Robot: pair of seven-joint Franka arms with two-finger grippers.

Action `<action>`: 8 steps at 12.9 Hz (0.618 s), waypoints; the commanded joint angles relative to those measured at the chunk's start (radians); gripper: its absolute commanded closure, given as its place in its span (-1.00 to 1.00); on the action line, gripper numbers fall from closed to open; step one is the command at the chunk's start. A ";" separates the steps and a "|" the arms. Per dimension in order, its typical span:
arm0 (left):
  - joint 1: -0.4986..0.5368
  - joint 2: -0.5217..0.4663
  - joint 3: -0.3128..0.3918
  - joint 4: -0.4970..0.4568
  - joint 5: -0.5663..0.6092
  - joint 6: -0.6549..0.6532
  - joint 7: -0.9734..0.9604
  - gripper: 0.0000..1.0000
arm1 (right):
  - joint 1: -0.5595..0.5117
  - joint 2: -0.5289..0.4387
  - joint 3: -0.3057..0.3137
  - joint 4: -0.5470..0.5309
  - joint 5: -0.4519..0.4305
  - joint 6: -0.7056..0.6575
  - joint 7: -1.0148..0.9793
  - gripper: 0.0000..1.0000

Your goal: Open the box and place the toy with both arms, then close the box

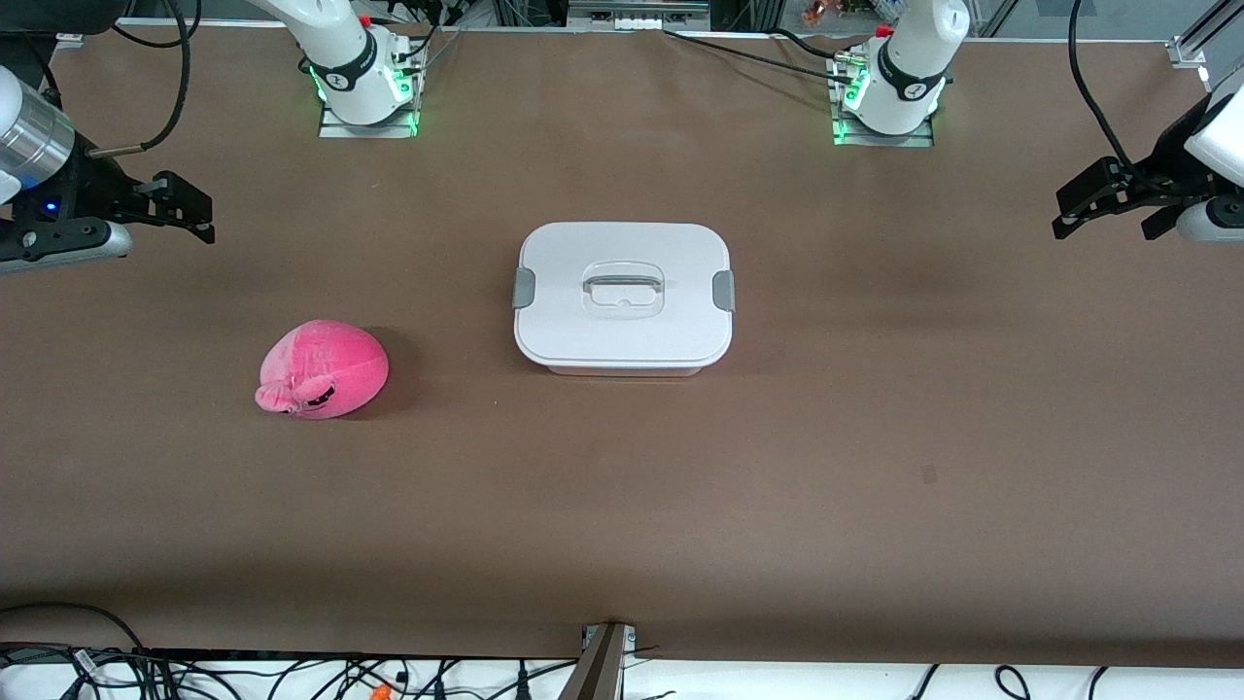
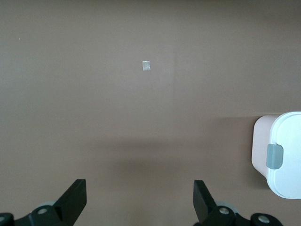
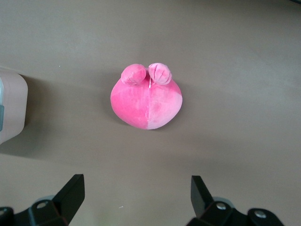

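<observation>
Box [image 1: 623, 297] sits lidded mid-tabletop [image 1: 875, 437], both grey clips [image 1: 723, 291] down, the toy [image 1: 324, 369] at its 8 o'clock. Both pincers hover wide open and empty, the left pincer [image 1: 1118, 206] well out past its 3 o'clock end, the right pincer [image 1: 185, 209] well out past its 9 o'clock end. Lifting the lid with a clip latched could drag the whole box; a soft round toy could roll from a shallow pinch.

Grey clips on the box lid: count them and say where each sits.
2. One clip sits on the lid's end toward the right arm; the other clip on the end toward the left arm. None shows on the box's long sides.
</observation>
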 commanded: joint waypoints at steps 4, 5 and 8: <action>0.000 0.002 -0.006 0.003 0.004 -0.008 -0.001 -1.00 | 0.000 0.007 -0.001 0.022 -0.010 -0.008 -0.003 -1.00; 0.000 0.005 -0.008 0.001 0.004 -0.012 -0.007 -1.00 | 0.001 0.007 -0.001 0.023 -0.010 -0.002 -0.003 -1.00; -0.022 0.031 -0.035 -0.002 -0.004 -0.100 -0.003 -1.00 | 0.003 0.007 0.001 0.022 -0.010 0.000 -0.003 -1.00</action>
